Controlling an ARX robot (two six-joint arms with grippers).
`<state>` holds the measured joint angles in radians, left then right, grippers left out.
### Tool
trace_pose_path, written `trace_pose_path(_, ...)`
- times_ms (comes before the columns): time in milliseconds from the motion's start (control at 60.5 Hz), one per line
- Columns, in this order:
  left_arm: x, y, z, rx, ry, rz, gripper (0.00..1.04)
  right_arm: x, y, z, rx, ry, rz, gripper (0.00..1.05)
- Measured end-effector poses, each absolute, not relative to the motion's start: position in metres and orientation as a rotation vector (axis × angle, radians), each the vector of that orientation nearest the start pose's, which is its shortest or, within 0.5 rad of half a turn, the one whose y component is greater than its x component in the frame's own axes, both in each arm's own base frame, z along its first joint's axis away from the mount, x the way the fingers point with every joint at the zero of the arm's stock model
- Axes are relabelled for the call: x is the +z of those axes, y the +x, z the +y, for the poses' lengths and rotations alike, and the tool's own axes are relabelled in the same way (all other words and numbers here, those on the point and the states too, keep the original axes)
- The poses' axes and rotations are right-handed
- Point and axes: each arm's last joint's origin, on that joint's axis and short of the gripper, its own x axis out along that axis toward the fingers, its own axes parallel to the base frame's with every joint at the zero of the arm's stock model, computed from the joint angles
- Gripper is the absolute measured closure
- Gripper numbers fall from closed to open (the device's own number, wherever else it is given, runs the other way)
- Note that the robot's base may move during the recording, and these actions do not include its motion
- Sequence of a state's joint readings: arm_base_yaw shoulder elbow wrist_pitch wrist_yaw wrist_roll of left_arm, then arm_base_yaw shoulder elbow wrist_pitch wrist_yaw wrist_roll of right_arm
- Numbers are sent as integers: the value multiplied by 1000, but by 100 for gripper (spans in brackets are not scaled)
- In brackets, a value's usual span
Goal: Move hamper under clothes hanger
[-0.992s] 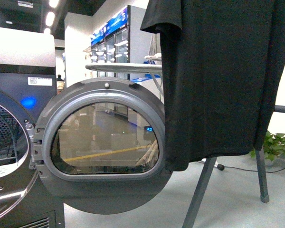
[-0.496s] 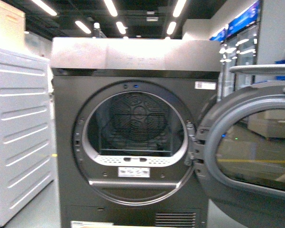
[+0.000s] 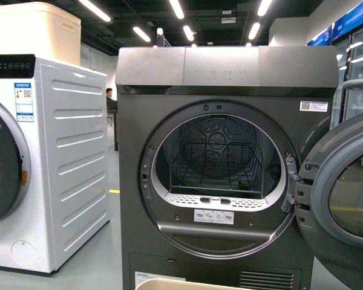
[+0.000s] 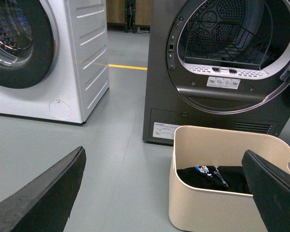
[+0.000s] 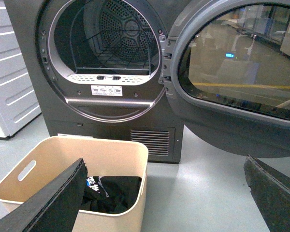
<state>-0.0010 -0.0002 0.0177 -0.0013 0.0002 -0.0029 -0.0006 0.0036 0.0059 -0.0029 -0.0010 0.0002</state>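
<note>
The hamper [image 4: 208, 208] is a beige tub on the grey floor in front of the dark grey dryer, with dark clothing [image 4: 212, 176] inside. It also shows in the right wrist view [image 5: 128, 193], and its rim [image 3: 187, 284] shows at the front view's bottom edge. My left gripper [image 4: 164, 154] is open and empty, one finger [image 4: 275, 193] over the hamper's side, the other finger over bare floor. My right gripper [image 5: 165, 161] is open and empty, one finger [image 5: 53, 203] in front of the hamper. The clothes hanger is out of view.
The dryer [image 3: 224, 78] stands straight ahead with its round door [image 3: 345, 199] swung open to the right. A white washer [image 3: 60, 163] stands to its left with a cream bin [image 3: 42, 30] on top. Grey floor [image 4: 111, 145] lies between the machines.
The front view has swung left, from a black shirt hanging on the rack and the dryer door to the dryer's front and the white washer.
</note>
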Motion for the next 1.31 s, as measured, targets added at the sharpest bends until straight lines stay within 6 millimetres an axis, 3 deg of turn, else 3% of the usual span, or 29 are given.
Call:
trace_pose_path(1074, 169, 97, 0, -2, -2, -16, 7, 165, 98, 0, -1, 0, 1, 8)
trace_pose_path(1124, 169, 97, 0, 105, -35, 101, 7, 165, 98, 0, -1, 0, 1, 8)
trace_pose_path(1207, 173, 110, 1, 309, -37, 329, 7, 168, 104, -2, -93, 28, 167, 8)
trace_pose_path(1306, 189, 141, 1, 310, -43, 363, 7, 178, 127, -5, -85, 39, 218, 8)
